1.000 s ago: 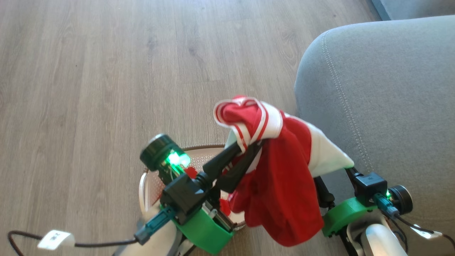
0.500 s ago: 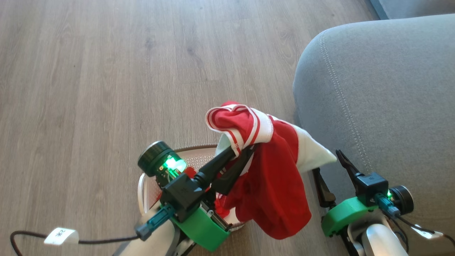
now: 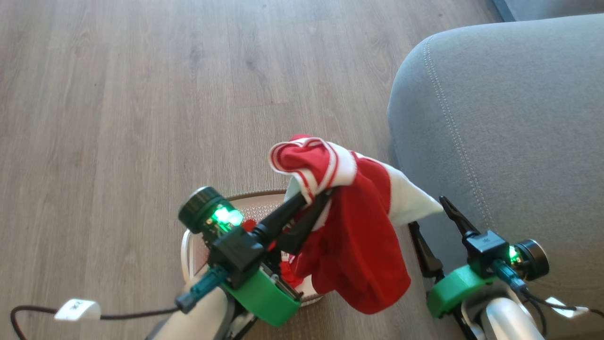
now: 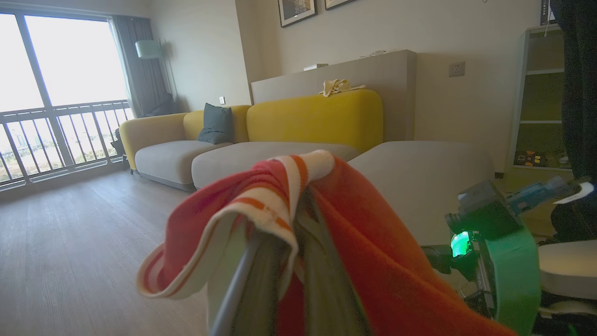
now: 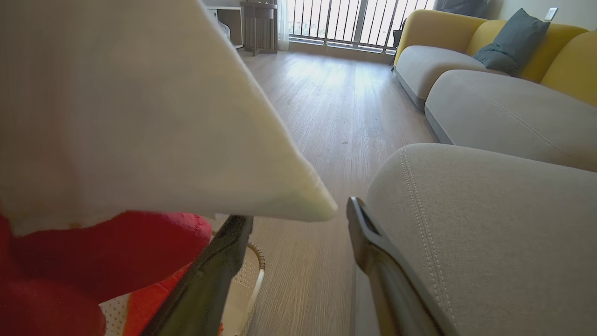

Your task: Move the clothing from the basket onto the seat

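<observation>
Carry clothing (image 3: 358, 245), clamped in left gripper (image 3: 320, 197) (right gripper (image 3: 426, 213) spread wide, empty), high beside seat (image 3: 509, 118) edge before releasing.

The pale grey-brown wood-plank floor (image 3: 141, 94) is carrying a small cream-white perforated plastic basket (image 3: 250, 195) with a brown braided rim. It is standing just beside the rounded corner of a large grey fabric sofa cushion (image 3: 495, 118) with pale stitching.

A bright red fabric garment (image 3: 358, 245) with red-striped white trim; cream perforated plastic basket (image 3: 257, 194), brown-rimmed; grey pale-stitched sofa cushion (image 3: 519, 118).
</observation>
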### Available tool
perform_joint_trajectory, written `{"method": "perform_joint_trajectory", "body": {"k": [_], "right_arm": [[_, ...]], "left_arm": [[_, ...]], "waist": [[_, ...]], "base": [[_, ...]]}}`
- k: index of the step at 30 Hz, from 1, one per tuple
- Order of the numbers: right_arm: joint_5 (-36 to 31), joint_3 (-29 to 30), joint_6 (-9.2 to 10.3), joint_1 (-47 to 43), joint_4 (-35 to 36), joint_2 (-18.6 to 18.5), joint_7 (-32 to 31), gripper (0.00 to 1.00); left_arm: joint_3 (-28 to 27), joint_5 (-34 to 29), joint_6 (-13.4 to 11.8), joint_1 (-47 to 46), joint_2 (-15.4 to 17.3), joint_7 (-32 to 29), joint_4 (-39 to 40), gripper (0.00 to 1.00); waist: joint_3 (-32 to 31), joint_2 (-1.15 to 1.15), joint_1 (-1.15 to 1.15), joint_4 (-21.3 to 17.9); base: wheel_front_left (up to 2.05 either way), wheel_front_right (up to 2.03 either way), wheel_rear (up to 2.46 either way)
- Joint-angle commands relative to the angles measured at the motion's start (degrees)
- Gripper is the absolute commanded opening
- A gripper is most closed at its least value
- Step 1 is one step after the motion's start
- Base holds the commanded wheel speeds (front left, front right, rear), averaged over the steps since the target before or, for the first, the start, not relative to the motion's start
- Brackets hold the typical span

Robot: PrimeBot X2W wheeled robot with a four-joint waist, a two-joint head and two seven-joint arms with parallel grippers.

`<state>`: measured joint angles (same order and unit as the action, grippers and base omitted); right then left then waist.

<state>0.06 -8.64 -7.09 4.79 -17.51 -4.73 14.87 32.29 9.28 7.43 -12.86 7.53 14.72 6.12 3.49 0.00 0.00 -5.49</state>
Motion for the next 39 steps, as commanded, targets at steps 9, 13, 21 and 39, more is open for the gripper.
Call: {"method": "perform_joint_trajectory", "body": {"k": [9, 13, 21, 39], "right_arm": [[3.10, -9.11, -0.40, -3.65, 13.76, -10.72, 0.13, 1.00], [3.84, -13.43, -0.40, -4.31, 21.07, -15.27, 0.13, 1.00], [2.59, -14.82, -0.40, -2.96, 23.16, -19.14, 0.13, 1.00], [3.39, -28.86, -0.40, 7.35, 18.65, -25.08, 0.13, 1.00]], "left_arm": [[-4.64, 0.41, 0.05, -0.69, 0.38, 0.28, -0.68, 0.00], [-5.17, 0.14, 0.05, -0.56, 0.55, 0.28, -1.09, 0.00], [-3.74, -0.62, 0.05, -1.22, 1.30, 0.28, -0.60, 0.00], [5.44, -3.11, 0.05, -3.53, 4.25, 0.28, -0.18, 0.00]], "waist": [[-0.15, 0.00, 0.00, -1.29], [0.01, 0.00, 0.00, -1.78], [0.68, 0.00, 0.00, -1.81], [0.51, 0.00, 0.00, 0.51]], "base": [[0.00, 0.00, 0.00], [0.00, 0.00, 0.00], [0.00, 0.00, 0.00], [0.00, 0.00, 0.00]]}}
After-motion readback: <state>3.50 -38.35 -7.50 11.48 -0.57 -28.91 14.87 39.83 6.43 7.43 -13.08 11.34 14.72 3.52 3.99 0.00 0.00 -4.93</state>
